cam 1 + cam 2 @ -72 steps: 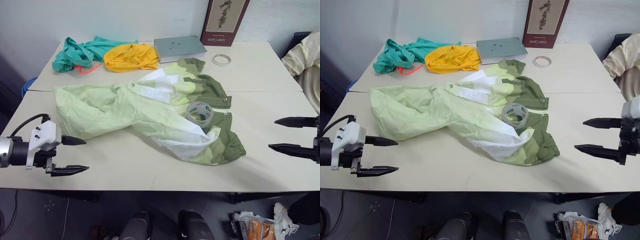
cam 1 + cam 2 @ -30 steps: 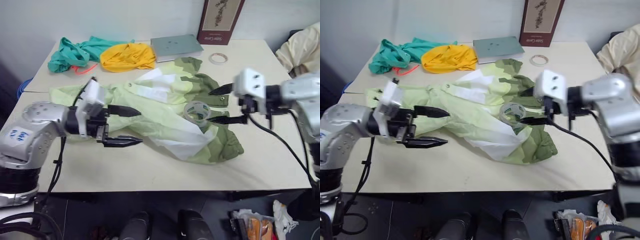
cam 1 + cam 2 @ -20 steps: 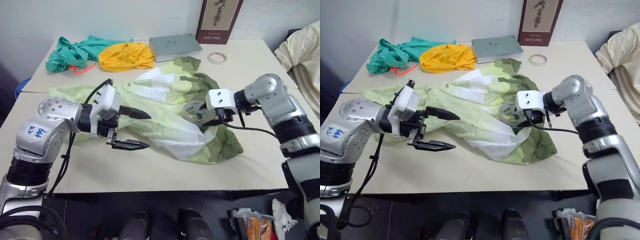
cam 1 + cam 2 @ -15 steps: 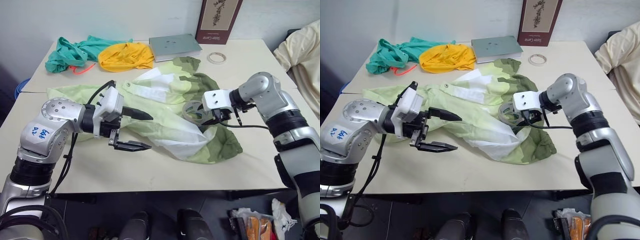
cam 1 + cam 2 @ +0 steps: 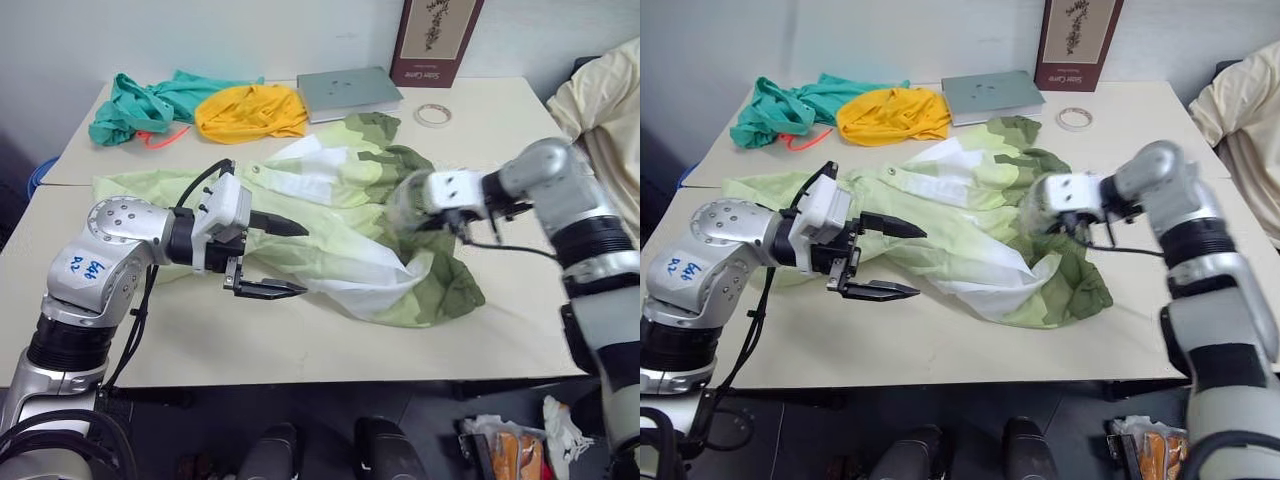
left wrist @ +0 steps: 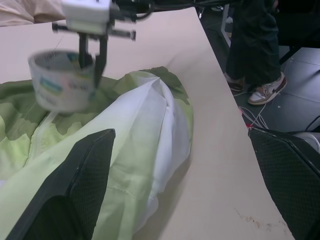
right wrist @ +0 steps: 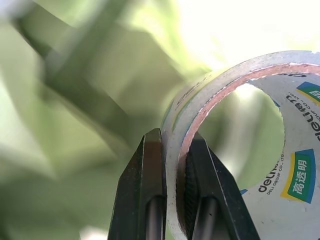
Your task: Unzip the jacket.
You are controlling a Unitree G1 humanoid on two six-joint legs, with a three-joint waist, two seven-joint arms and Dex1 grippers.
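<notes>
1. Head view: your right gripper (image 5: 412, 208) pinches a grey roll of clear tape (image 5: 405, 205) above the thin green-and-white banded jacket (image 5: 330, 235); left gripper (image 5: 285, 257) is spread just beside it.
2. Left wrist view: the soft cloth lies under the fingers (image 6: 70, 190); it will probably slide, so take the zipper edge.
3. Right wrist view: both pads (image 7: 152, 165) clamp the roll's wall.

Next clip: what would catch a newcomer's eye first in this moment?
The big wavy green-and-white jacket sprawled across the table's middle, with the right hand pinching the wall of a tape roll just above it. The left hand hovers open over the jacket's left part. At the far edge lie a yellow cloth and a teal cloth.
</notes>
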